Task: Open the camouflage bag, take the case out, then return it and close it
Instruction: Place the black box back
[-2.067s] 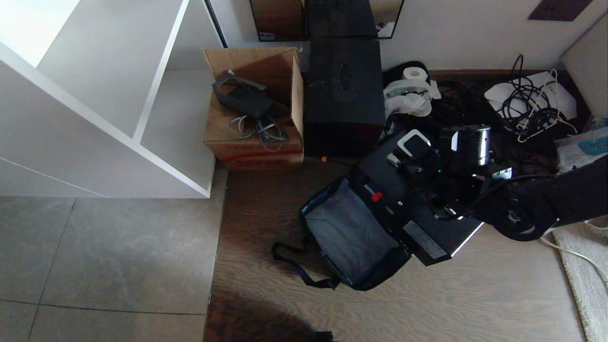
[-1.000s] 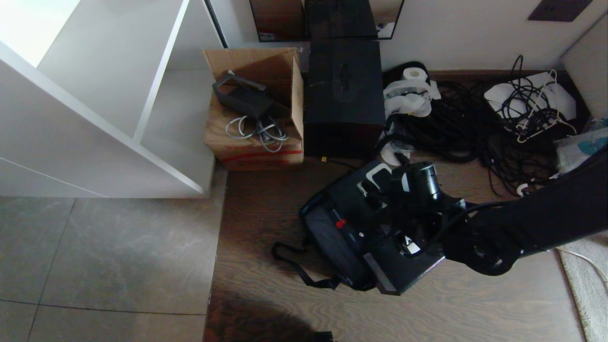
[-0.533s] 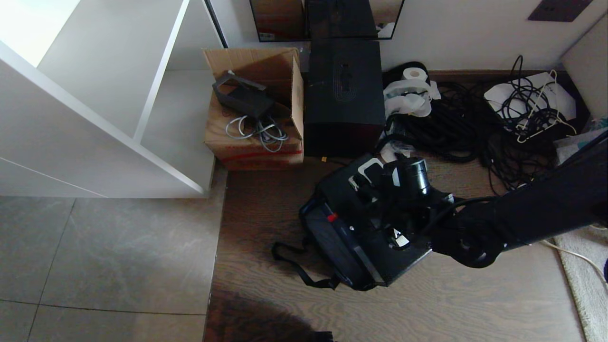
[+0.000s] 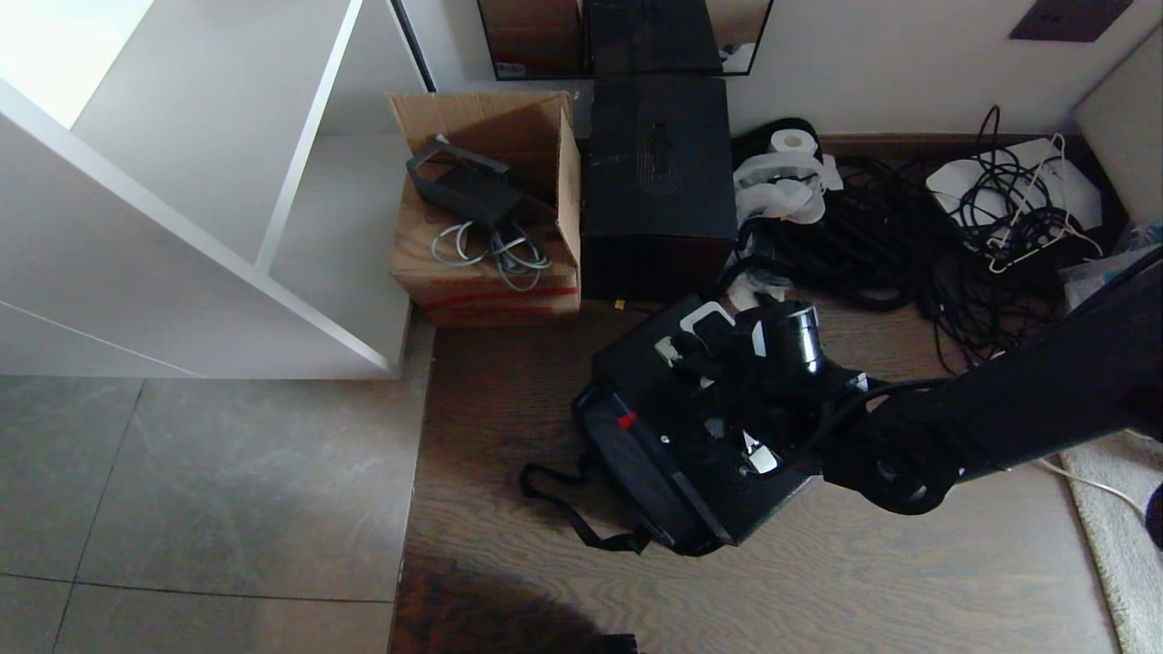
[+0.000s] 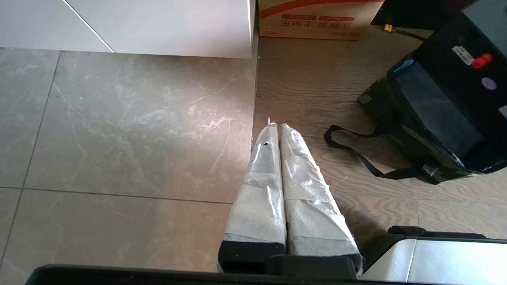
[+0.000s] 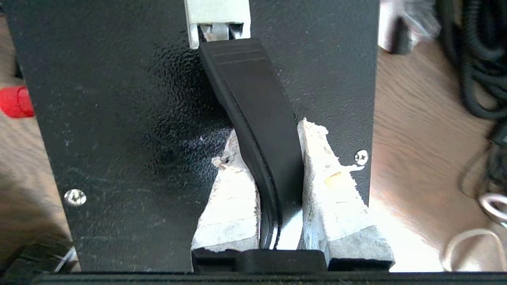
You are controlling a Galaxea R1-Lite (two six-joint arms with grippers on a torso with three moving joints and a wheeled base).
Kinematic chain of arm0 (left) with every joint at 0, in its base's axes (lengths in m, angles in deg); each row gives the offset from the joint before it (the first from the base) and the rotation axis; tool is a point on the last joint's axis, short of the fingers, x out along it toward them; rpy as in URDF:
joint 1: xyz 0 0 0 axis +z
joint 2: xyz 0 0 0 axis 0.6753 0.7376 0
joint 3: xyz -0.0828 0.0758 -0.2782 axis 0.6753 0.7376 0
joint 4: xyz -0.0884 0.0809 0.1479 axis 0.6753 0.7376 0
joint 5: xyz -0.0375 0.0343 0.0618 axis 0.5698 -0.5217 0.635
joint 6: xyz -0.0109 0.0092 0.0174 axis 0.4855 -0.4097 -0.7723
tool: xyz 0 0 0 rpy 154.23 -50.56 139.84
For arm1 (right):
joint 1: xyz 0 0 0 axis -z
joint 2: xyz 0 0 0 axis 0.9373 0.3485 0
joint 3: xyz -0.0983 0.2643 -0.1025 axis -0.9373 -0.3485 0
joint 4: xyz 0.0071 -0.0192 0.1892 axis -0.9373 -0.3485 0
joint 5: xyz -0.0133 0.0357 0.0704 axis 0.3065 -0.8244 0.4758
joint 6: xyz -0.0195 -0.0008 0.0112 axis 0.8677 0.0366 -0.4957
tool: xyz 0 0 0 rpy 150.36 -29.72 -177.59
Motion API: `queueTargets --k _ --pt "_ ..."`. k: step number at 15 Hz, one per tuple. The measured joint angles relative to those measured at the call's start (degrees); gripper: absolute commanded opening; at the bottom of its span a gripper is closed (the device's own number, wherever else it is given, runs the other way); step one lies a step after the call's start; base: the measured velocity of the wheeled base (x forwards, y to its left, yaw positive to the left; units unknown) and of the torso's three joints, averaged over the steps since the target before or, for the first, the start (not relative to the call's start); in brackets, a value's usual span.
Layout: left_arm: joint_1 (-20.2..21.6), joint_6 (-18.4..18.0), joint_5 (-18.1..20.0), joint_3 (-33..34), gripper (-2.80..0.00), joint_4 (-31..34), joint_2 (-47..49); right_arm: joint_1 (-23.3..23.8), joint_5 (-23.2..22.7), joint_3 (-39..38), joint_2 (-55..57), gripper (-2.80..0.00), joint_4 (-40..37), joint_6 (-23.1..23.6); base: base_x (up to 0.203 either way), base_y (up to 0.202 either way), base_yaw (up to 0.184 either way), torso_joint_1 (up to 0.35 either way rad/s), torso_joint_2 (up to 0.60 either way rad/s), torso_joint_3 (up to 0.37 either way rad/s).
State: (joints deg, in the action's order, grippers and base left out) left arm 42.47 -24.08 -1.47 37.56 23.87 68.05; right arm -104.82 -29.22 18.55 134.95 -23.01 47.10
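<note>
Head view: the right gripper (image 4: 727, 386) holds the case (image 4: 718, 436) by its strap handle and has carried it from the floor at the right of the camouflage bag (image 4: 636, 472) to a position directly over the bag's open mouth. The case is tilted, its lower-left edge already inside the opening and its right side overhanging the rim. The bag lies open on the wooden floor, in front of the cardboard carton (image 4: 486, 272) and the tall black box (image 4: 659, 182). This places the task in the return step; seating the case and closing the zipper appear to remain.

Left wrist view: the left gripper (image 5: 276, 126) hangs parked over the floor, jaws pressed together and empty. The bag with the case entering it lies well apart from it.

Right wrist view: the jaws stand narrow, clamped on either side of the strap handle (image 6: 257, 118), which arches off the case's textured face below its silver bracket (image 6: 217, 19).
</note>
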Motion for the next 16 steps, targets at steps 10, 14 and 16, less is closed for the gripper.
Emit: queueTargets --k 10,14,16 --pt "0.00 0.00 0.00 0.02 -2.80 0.00 0.00 0.00 -2.34 -0.37 2.94 -2.80 -0.56 -1.44 0.000 0.000 0.000 0.000 0.00 0.000" --pt "0.00 0.02 0.00 0.02 -2.80 -0.02 0.00 -0.22 -3.80 -0.26 3.14 -2.80 -1.42 -1.50 0.000 0.000 0.000 0.000 0.00 0.000" --pt "0.00 0.00 0.00 0.02 -2.80 0.00 0.00 -0.24 -3.76 0.09 3.99 -2.80 -1.77 -1.52 0.000 0.000 0.000 0.000 0.00 0.000"
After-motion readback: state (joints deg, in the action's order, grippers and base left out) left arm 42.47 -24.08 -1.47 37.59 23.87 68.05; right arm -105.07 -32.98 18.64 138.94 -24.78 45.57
